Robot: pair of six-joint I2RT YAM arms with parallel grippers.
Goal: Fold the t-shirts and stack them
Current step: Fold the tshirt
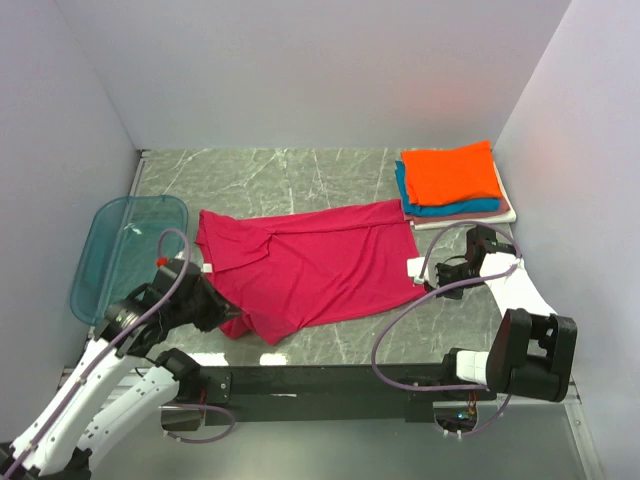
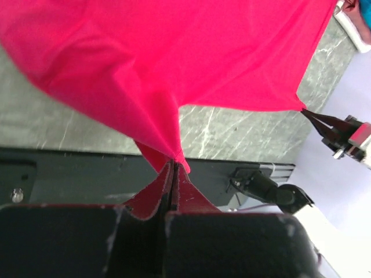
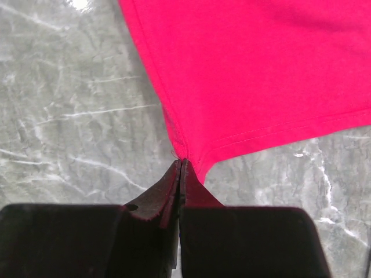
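Top external view.
A: Why is the magenta-red short-sleeved cloth t-shirt (image 1: 320, 265) strung between the two arms?
B: Each arm pinches one near corner. The left gripper (image 1: 230, 320) is clamped on the bunched left end, and the right gripper (image 1: 427, 282) on the right hem corner. I judge they are drawing it flat, ready for a fold. The rest of it lies on the grey marble-patterned tabletop (image 1: 300, 180), just beyond both sets of fingers.
A: And the finished ones?
B: The stack of folded t-shirts (image 1: 450, 175), orange over teal-blue over a pale layer, sits just beyond the right gripper and apart from it. A translucent blue plastic tray (image 1: 110, 255) lies beyond the left gripper, on its outer side.

Left wrist view.
A: How does the cloth behave here?
B: It is a thin, matte, limp knit. It funnels into a creased cone where the dark jaws are closed on it. Its lower edge runs taut to the other gripper, far off to the right. Near the fingers it looks lifted off the stone.

Right wrist view.
A: Same grip?
B: Yes, the jaws are pressed together on the very corner, where the stitched hem curves in. The fabric fans out smoothly ahead of the tips, over glossy veined stone. So small a bite could slip under a hard pull.
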